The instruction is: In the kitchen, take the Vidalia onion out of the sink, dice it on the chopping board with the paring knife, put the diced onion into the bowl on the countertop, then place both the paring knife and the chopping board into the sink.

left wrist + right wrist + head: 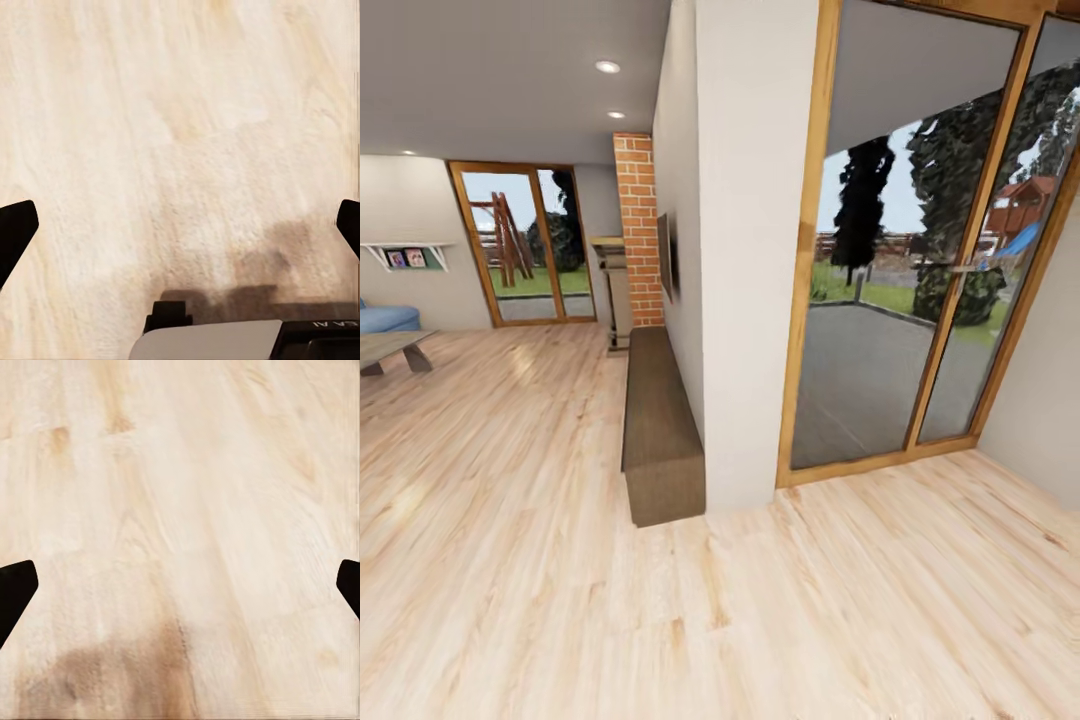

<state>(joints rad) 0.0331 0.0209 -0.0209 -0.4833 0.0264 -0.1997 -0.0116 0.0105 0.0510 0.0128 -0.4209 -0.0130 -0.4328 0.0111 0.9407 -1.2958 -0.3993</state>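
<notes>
The onion, sink, chopping board, paring knife, bowl and countertop are out of view. I am on pale wooden floor in a living area. In the left wrist view my left gripper (180,229) is open, its dark fingertips (15,229) far apart over bare floor, with part of the robot's base below. In the right wrist view my right gripper (180,589) is open too, its black fingertips (15,589) spread wide above the floorboards, with nothing between them.
A white wall end (745,250) stands straight ahead with a low dark wooden bench (658,425) along its left side. Glass doors (920,260) in wooden frames are at the right. A brick column (640,230), a low table (395,350) and a blue sofa (385,318) are at the left.
</notes>
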